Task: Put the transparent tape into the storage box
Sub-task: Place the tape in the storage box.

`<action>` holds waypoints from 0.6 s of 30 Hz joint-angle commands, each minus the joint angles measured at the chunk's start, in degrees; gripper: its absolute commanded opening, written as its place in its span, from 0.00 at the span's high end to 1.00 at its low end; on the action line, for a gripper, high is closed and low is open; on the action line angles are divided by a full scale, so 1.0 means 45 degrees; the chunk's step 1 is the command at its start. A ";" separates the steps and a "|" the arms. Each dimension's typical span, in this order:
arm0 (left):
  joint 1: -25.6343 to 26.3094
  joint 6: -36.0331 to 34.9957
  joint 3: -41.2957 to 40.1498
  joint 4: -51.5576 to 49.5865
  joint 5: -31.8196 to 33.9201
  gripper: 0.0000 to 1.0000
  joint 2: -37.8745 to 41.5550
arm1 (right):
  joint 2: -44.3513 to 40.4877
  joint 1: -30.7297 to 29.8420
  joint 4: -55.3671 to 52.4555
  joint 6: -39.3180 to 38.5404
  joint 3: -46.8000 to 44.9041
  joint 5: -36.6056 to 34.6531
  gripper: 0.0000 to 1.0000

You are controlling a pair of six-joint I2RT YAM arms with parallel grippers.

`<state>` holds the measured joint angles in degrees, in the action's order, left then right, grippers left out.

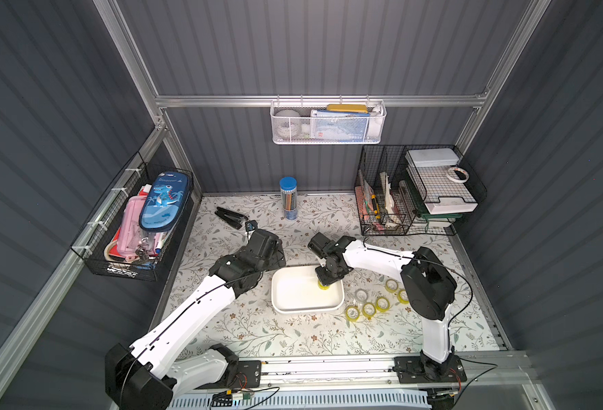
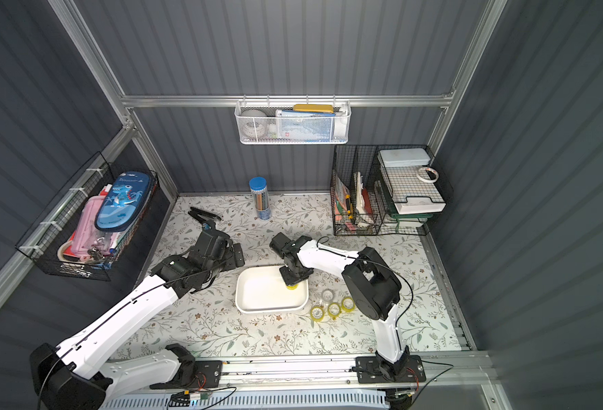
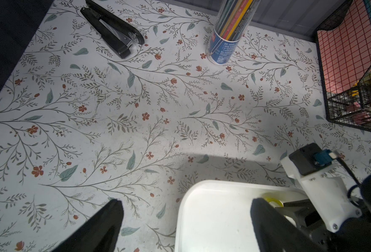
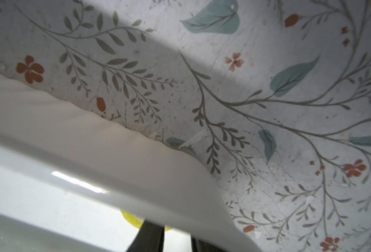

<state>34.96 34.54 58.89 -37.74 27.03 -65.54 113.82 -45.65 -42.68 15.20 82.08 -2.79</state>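
Right wrist view: right gripper (image 4: 173, 233) low inside the storage box (image 4: 92, 139), dark fingers (image 4: 150, 237) set narrow, a slit of white showing between them. Just beside one finger, a sliver of yellow: the tape roll (image 4: 132, 218), down in the box close to its wall. Cannot tell, from here or from above, whether clamped on the roll or already slack.

In both top views, same roll showing as a yellow ring under the gripper, inside the box at the corner nearest the right arm. Judged as the release step: one roll delivered or nearly so, with the let-go and the lift clear not yet done.

Left gripper (image 3: 186, 201) spread wide and empty, hovering just beside the box corner on its own arm's side, touching nothing.

Left to do, by the look of it: six rolls (image 1: 368, 310) loose on the floral table (image 1: 257, 330), clustered near the box on the right arm's side. No other roll visible in the box.

Small rings of clear, glossy tape, mostly on yellow cores, one with a paler, greyish core, openings turned up toward the camera.
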 commanded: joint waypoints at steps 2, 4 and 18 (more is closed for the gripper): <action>0.0058 -0.0015 -0.0079 0.0083 -0.0049 0.03 0.0079 | -0.0157 -0.0071 -0.0244 0.0021 0.0423 -0.0012 0.74; 0.0063 -0.0018 -0.0080 0.0072 -0.0029 0.03 0.0133 | -0.0299 -0.0071 -0.0389 0.0020 0.0571 -0.0075 0.74; 0.0065 -0.1431 0.0415 0.0881 -0.0733 0.01 -0.0491 | -0.4693 0.2193 -0.2814 0.1656 -0.0120 -0.1083 0.68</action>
<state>34.96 31.09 59.11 -35.75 26.04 -66.26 95.85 -39.62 -49.58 18.81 84.49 -7.01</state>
